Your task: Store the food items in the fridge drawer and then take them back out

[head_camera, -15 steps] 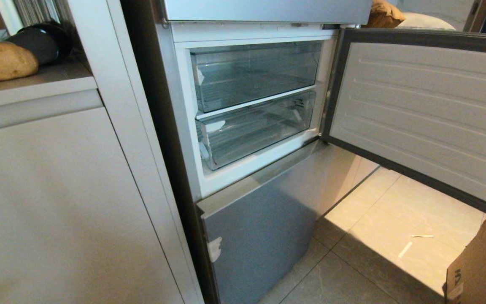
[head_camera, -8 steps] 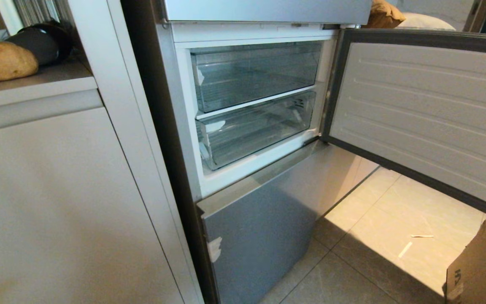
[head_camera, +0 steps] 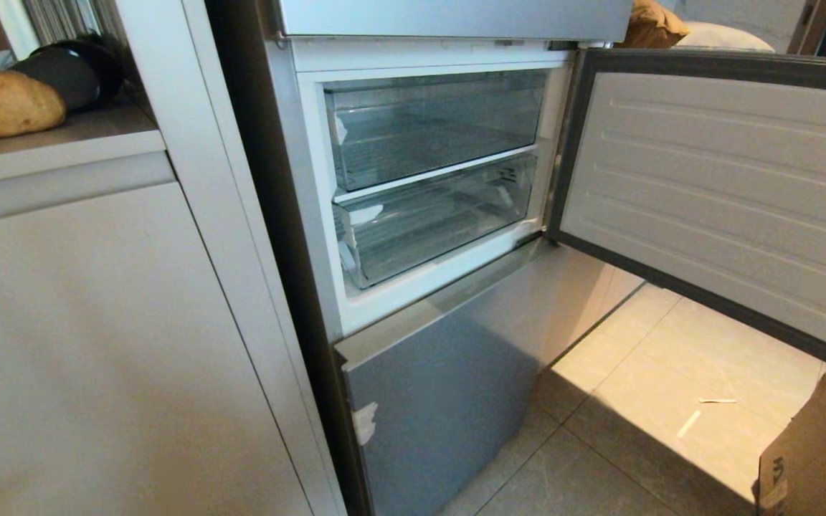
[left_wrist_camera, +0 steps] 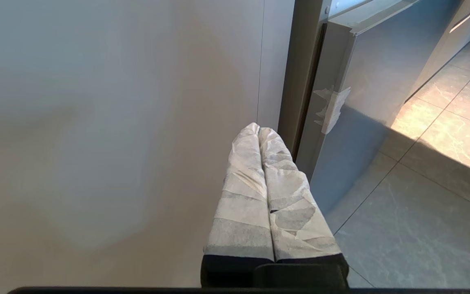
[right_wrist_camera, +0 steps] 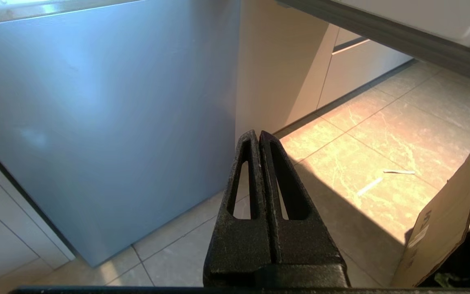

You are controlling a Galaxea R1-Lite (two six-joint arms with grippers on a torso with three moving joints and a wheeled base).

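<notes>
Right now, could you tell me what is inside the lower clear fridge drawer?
The fridge drawer shows only its ribbed bottom through the clear front; no food is visible inside. The potato lies on the counter. The drawer's back corners are hard to make out.

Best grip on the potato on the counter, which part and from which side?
Judging by pose: the potato lies on its side on the counter, long axis roughly across the head view. Likely best to pinch across its short middle, coming from above or the open front edge. A black object sits close behind on its right, so avoid that side.
</notes>
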